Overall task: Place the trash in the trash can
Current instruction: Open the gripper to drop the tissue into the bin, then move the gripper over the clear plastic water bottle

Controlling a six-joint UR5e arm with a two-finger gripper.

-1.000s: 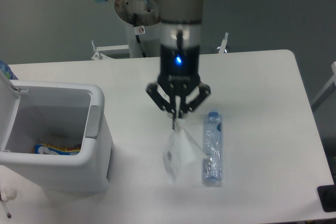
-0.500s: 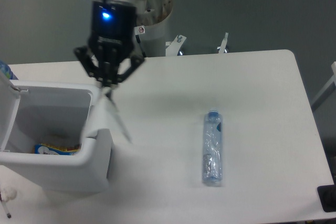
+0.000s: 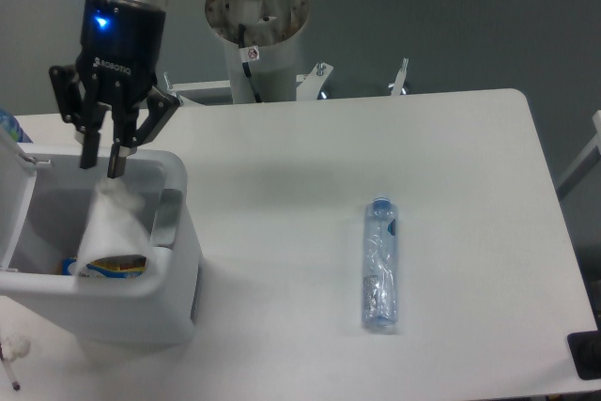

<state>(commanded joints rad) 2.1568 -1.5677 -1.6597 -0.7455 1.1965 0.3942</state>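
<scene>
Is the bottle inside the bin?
No, the bottle lies flat on the table, well apart from the bin.

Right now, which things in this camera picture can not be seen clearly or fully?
- Gripper: the picture does not settle whether its fingers have let go of the plastic wad below them.
- Trash can: the wad and the near wall hide most of the inside; only part of a blue and yellow item shows.
- Trash can lid: cut off by the left edge.
- Plastic bottle: label text too small to read.
</scene>
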